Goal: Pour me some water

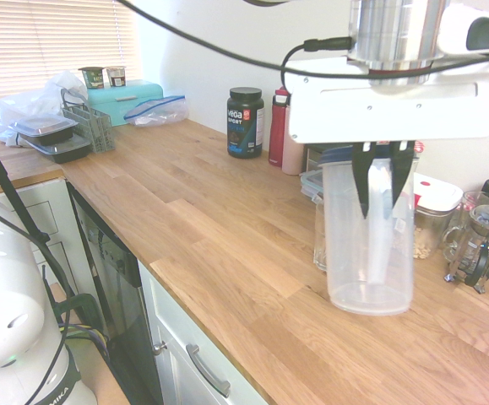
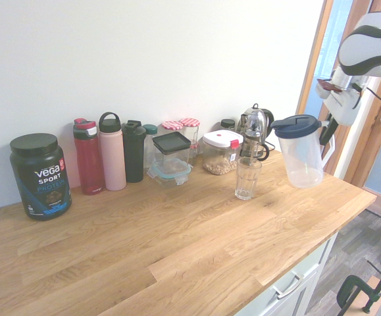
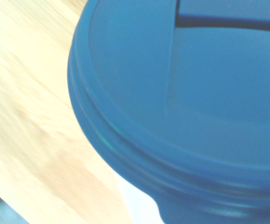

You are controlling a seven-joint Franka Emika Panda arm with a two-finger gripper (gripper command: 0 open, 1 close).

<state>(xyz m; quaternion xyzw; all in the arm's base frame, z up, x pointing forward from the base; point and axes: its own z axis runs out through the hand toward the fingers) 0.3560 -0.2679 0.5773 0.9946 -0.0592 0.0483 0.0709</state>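
A clear plastic pitcher [image 1: 369,245] [image 2: 302,158] with a dark blue lid [image 2: 295,125] [image 3: 195,107] is held upright near the counter's front edge. Its base is off the wood. My gripper [image 1: 383,181] [image 2: 328,131] comes down from above and is shut on the pitcher's white handle [image 1: 380,224]. I cannot make out a water level inside. An empty ribbed drinking glass [image 2: 247,178] [image 1: 319,240] stands on the counter just beside the pitcher, partly hidden behind it in the first exterior view.
Along the wall stand a Vega protein tub [image 2: 40,174] [image 1: 245,122], a red bottle [image 2: 89,157], a pink bottle [image 2: 112,151], a black bottle [image 2: 134,150], food containers [image 2: 172,157], jars [image 2: 221,151] and a French press [image 1: 480,245]. The wooden counter's [image 1: 227,253] front edge lies close to the pitcher.
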